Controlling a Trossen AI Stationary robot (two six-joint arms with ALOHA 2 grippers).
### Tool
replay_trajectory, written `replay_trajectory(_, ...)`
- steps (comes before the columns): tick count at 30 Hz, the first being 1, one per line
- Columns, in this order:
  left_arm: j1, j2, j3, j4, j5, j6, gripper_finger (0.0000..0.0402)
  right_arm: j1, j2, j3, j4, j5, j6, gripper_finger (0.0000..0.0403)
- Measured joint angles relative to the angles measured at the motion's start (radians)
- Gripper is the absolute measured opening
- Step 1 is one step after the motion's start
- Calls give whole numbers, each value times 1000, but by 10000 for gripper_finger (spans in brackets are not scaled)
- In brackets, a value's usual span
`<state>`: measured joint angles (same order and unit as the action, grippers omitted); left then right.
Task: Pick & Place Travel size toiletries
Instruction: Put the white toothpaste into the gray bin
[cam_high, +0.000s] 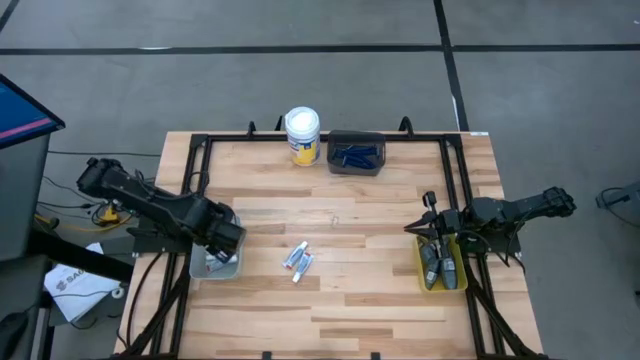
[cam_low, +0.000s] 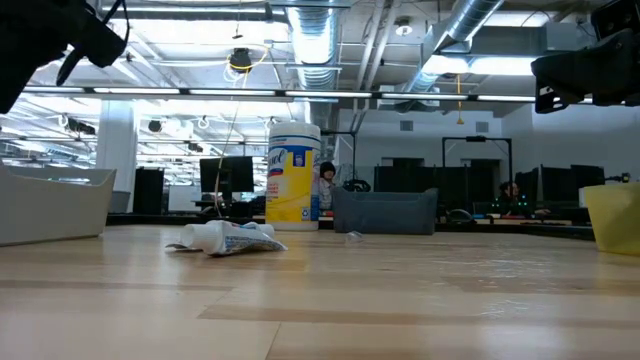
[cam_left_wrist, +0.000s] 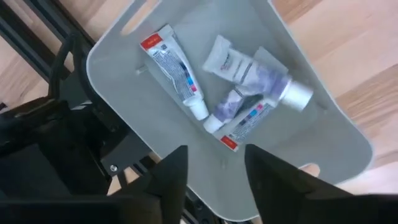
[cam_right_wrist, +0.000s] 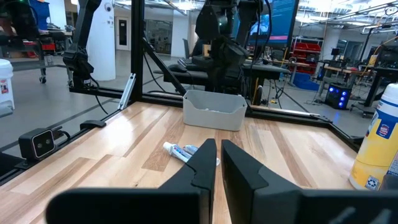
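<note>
Two white-and-blue tubes (cam_high: 298, 260) lie side by side on the wood in the middle of the table, also visible in the low view as tubes (cam_low: 230, 238) and in the right wrist view as tubes (cam_right_wrist: 181, 150). Several more tubes (cam_left_wrist: 236, 99) lie in the pale grey tray (cam_high: 215, 264) at the table's left edge. My left gripper (cam_left_wrist: 214, 171) hovers open above that tray (cam_left_wrist: 124, 87), holding nothing. My right gripper (cam_right_wrist: 219, 163) is shut and empty. It hangs near the table's right edge, just beyond the yellow tray (cam_high: 440, 266) that holds dark grey pods.
A white-lidded yellow jar (cam_high: 302, 135) and a dark tray with blue razors (cam_high: 356, 152) stand at the far edge. A black frame (cam_high: 200, 150) runs around the table. Bare wood lies between the loose tubes and both side trays.
</note>
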<state>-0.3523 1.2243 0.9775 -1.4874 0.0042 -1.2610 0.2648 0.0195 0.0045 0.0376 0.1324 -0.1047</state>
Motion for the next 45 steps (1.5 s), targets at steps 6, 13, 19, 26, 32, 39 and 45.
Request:
replay_trajectory(6, 0, 0, 0, 175, -30, 52, 220, 0, 0, 0, 0, 0, 0, 17)
replay_trajectory(13, 16, 14, 0, 541, -329, 273, 268, 0, 0, 0, 0, 0, 0, 17)
replay_trajectory(19, 121, 124, 0, 654, -449, 455, 275, 0, 0, 0, 0, 0, 0, 17)
replay_trajectory(26, 214, 302, 0, 885, -329, 557, 274, 0, 0, 0, 0, 0, 0, 17)
replay_trajectory(32, 263, 428, 0, 946, -265, 580, 273, 0, 0, 0, 0, 0, 0, 17)
replay_trajectory(39, 270, 446, 0, 1076, -253, 611, 273, 0, 0, 0, 0, 0, 0, 17)
replay_trajectory(45, 270, 481, -1, 1105, -251, 635, 273, 0, 0, 0, 0, 0, 0, 17)
